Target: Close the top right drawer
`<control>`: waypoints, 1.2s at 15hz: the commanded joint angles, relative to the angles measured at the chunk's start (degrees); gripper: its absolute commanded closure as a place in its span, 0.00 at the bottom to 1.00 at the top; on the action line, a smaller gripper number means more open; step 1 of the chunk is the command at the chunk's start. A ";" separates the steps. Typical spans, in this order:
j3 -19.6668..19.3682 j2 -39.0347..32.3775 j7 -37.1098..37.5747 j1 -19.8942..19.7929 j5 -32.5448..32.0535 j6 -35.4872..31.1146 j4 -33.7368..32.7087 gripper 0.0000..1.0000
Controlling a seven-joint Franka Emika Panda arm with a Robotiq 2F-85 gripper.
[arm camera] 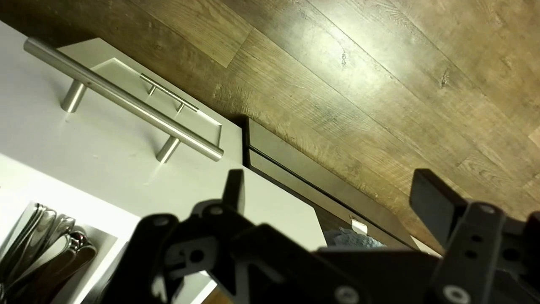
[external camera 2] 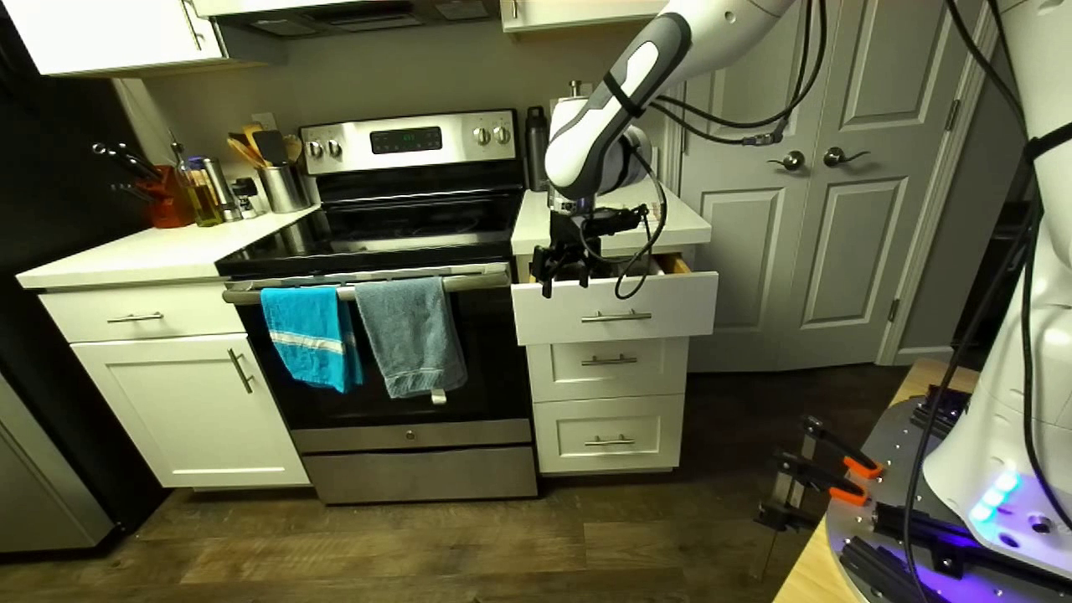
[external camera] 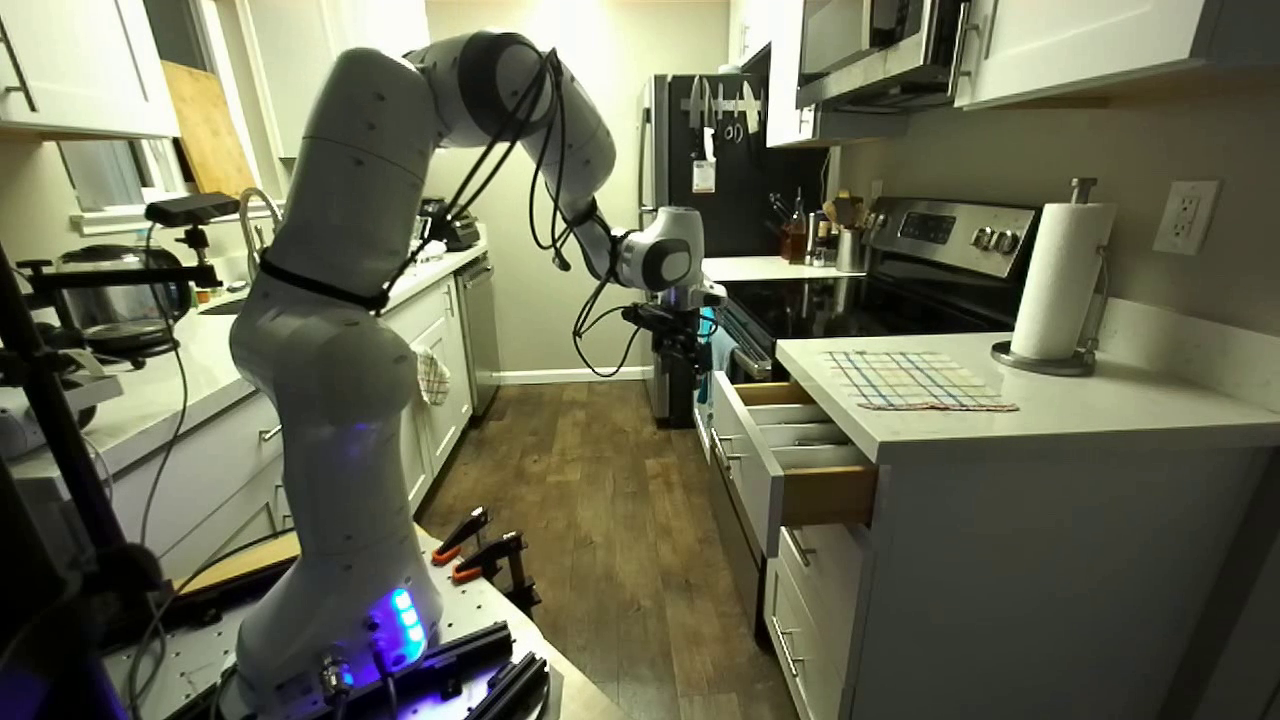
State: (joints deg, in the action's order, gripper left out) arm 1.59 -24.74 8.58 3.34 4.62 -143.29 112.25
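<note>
A shallow kitchen drawer (external camera: pixel 757 485) with a flat white front panel and light tan wooden side walls, the top right drawer, stands pulled out past the white drawer fronts (external camera 2: pixel 557 377) below it, right of centre in both exterior views. It juts from beneath a white countertop (external camera: pixel 1100 425), where a checked multicoloured cloth (external camera: pixel 915 380) lies flat and a white paper towel roll (external camera: pixel 1060 285) stands upright.

In the wrist view, a silver bar handle (arm camera: pixel 126 101) crosses the drawer's front at the upper left, and metal cutlery (arm camera: pixel 46 240) lies in a white compartment at the lower left. The black two-fingered gripper (arm camera: pixel 331 185) enters from the bottom, its fingers spread wide, holding nothing. In an exterior view it points downward at the upper left of the drawer's front; whether they touch cannot be told. The jointed white robot arm (external camera 2: pixel 720 38) reaches in from the upper right. A bright blue towel (external camera 2: pixel 306 339) and a grey-blue towel (external camera 2: pixel 410 335) hang left of centre.
</note>
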 commanded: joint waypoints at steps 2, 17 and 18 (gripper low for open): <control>-0.22 -0.94 -0.03 0.05 0.04 0.19 -0.82 0.00; -1.62 -9.18 1.24 -0.31 0.19 -3.78 -9.74 0.00; -2.16 -10.26 1.52 -0.23 -0.16 -3.96 -11.23 0.00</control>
State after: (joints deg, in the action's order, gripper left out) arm 0.34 -31.72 8.83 3.21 4.67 -145.50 104.91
